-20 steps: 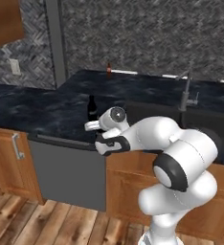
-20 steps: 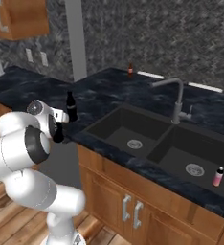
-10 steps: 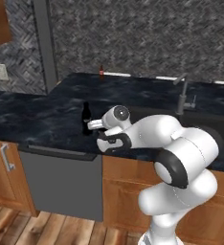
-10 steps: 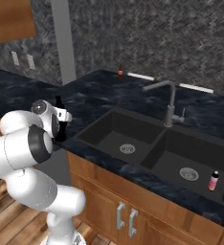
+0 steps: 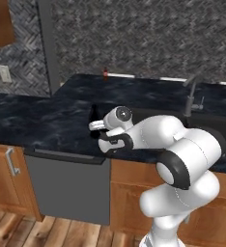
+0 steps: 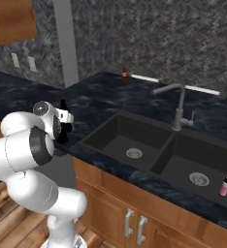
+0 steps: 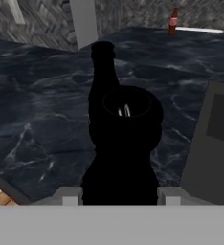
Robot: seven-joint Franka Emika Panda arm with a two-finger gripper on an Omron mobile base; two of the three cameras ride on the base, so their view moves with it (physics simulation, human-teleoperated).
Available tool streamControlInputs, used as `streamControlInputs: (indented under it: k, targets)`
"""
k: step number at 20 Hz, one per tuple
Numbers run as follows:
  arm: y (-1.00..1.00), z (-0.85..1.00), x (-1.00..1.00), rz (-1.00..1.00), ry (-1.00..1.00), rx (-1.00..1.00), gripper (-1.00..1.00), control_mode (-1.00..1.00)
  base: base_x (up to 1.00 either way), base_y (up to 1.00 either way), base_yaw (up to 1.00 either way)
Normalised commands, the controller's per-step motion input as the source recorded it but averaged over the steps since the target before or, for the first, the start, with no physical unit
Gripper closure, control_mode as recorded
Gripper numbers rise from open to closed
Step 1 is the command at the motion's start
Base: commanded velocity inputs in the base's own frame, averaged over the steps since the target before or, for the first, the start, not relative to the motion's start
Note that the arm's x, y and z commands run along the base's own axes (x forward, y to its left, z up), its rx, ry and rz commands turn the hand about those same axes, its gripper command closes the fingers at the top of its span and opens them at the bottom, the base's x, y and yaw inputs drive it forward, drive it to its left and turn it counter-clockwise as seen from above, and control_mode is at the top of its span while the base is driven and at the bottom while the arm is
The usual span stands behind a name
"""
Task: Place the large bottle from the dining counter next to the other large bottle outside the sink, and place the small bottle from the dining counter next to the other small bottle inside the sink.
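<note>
In the hand view my gripper [image 7: 118, 194] is shut on the large bottle [image 7: 126, 143], a black bottle whose round end faces the camera. Just beyond it a black neck [image 7: 103, 57] rises over the counter; this looks like the other large bottle, and I cannot tell whether the two touch. From the base views the gripper [image 5: 98, 132] [image 6: 66, 127] hangs over the counter left of the sink [image 6: 110, 138], with a black neck [image 5: 93, 113] [image 6: 63, 104] right above it. The other small bottle [image 6: 225, 186], pale pink, stands in the right basin. The dining counter is out of view.
A grey gooseneck faucet [image 6: 176, 104] [image 5: 192, 99] stands behind the basins. By the back wall a small reddish bottle [image 5: 105, 73] [image 6: 124, 73] [image 7: 173, 21] sits on the counter. A dishwasher front [image 5: 66, 188] and wooden cabinets [image 6: 135, 218] lie below the counter edge.
The whole picture has shifted a little, so the camera has moved with the base. The arm keeps its pose and the black bottle stays in the gripper.
</note>
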Motion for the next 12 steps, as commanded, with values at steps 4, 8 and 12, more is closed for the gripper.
streamControlInputs:
  k: [4,8,12]
  targets:
    - [0.0,0.0,0.0,0.0,0.0,0.0,1.0,1.0,0.36,0.13,-0.06]
    - [0.0,0.0,0.0,0.0,0.0,0.0,1.0,1.0,0.37,0.0,-0.07]
    - [0.0,0.0,0.0,0.0,0.0,0.0,1.0,1.0,0.33,0.0,-0.05]
